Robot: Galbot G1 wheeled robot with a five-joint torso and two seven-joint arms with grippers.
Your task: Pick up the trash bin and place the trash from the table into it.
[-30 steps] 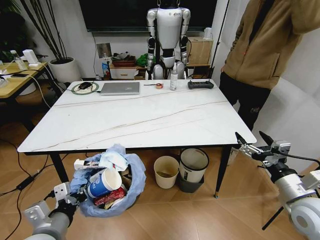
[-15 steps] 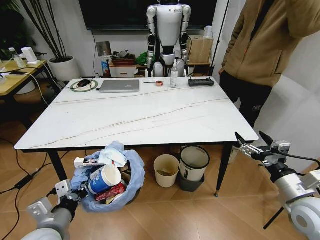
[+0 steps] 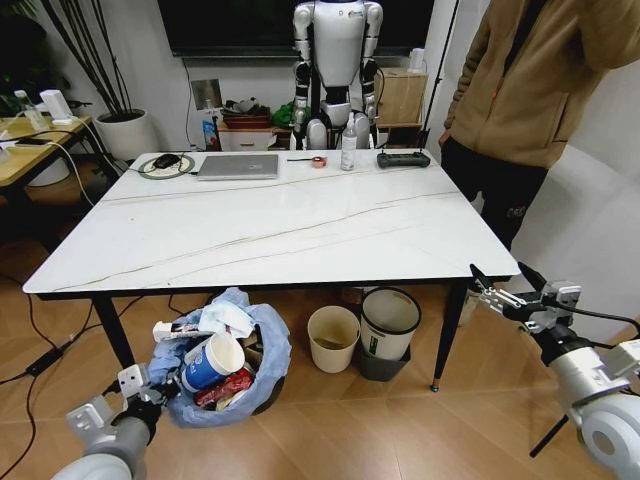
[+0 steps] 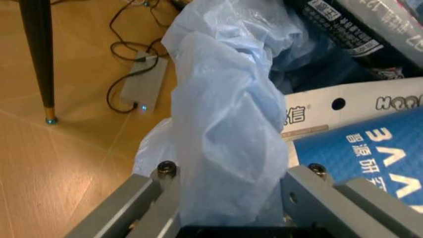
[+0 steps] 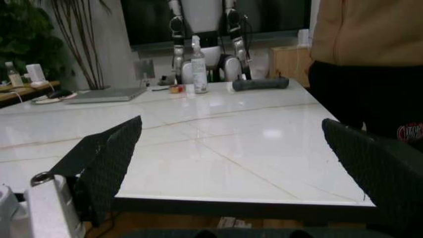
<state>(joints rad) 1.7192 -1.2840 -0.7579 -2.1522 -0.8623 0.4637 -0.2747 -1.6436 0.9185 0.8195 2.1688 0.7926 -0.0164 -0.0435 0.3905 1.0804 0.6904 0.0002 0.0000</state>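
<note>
Light-blue bag plastic of the trash bin (image 3: 225,375), in the air in front of the table's (image 3: 280,230) near edge and full of trash (image 3: 208,362), is pinched by the left pincer (image 3: 140,395), while the right pincer (image 3: 497,290) hangs spread beside the table's near right corner.

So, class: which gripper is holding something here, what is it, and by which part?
The left gripper holds the trash bin by a bunched fold of its light-blue bag, pinched between the fingers. The right gripper, beside the table, is open and holds nothing.
</note>
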